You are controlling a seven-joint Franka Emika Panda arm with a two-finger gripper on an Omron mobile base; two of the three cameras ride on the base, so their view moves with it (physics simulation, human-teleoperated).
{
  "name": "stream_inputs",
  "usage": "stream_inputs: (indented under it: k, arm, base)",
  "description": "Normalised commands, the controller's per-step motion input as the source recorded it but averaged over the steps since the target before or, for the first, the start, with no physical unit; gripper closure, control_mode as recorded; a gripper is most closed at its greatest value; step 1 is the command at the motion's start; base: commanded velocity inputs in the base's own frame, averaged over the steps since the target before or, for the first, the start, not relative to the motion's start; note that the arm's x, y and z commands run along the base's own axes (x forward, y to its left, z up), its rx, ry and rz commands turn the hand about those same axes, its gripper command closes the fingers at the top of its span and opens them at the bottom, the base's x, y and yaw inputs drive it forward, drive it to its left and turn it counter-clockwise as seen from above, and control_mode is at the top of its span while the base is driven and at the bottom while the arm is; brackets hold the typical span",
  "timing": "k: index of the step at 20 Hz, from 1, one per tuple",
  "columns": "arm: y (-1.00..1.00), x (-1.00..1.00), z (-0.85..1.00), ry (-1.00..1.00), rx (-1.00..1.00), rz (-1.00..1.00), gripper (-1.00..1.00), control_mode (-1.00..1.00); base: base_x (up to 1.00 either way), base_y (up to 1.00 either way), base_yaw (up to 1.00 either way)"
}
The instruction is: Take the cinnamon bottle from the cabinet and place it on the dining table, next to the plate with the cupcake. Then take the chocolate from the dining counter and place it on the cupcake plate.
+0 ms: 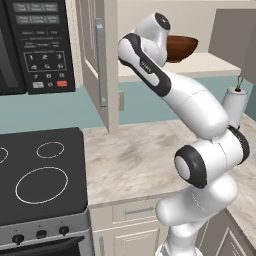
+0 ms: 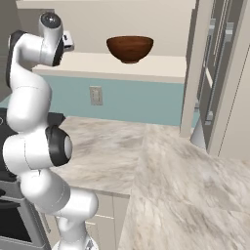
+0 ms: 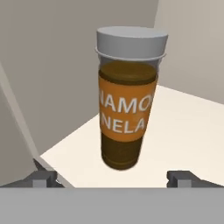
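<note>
While the arm [image 1: 195, 110] reaches up toward the open cabinet, the hand view looks straight at the cinnamon bottle [image 3: 127, 98], which stands upright on a pale cabinet shelf [image 3: 183, 131] with a grey cap and an orange label. Both dark fingertips [image 3: 43, 178] sit low at about 7 and 5 o'clock of that view, spread wide apart and short of the bottle, so the jaws are open and hold nothing; the gripper [image 3: 113, 179] lines up roughly with the bottle's base, which sits at 12 o'clock from the gap. From the left base view, the cabinet door [image 1: 100, 65] hangs open at about 11 o'clock, a brown bowl [image 1: 181, 47] rests on the ledge at 1 o'clock behind the arm's upper joint, and a stove top [image 1: 42, 172] lies at 8 o'clock beside the marble counter [image 1: 130, 155]. From the right base view, the same bowl [image 2: 130, 48] sits at 12 o'clock on the ledge, above a wall socket [image 2: 95, 95].
</note>
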Motion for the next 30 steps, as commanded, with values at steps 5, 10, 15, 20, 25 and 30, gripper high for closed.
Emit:
stream_inputs:
  k: [5,10,15,20,25,30]
  arm:
    - [0.12,0.16,0.0,-0.12,0.0,0.01,-1.0,-1.0]
    - [0.03,0.06,0.0,-0.02,0.0,0.0,-1.0,-1.0]
    - [0.0,0.08,0.0,0.0,0.01,0.0,-1.0,-1.0]
    - [0.0,0.08,0.0,0.0,0.0,0.0,-1.0,-1.0]
    - [0.05,0.12,-0.01,0.0,0.0,0.0,-1.0,-1.0]
    - [0.23,0.12,0.0,0.0,0.0,0.0,-1.0,-1.0]
  base:
    - [0.0,0.0,0.0]
    - [0.0,0.0,0.0]
    - [0.0,0.0,0.0]
    - [0.0,0.0,0.0]
    - [0.0,0.0,0.0]
    - [0.0,0.0,0.0]
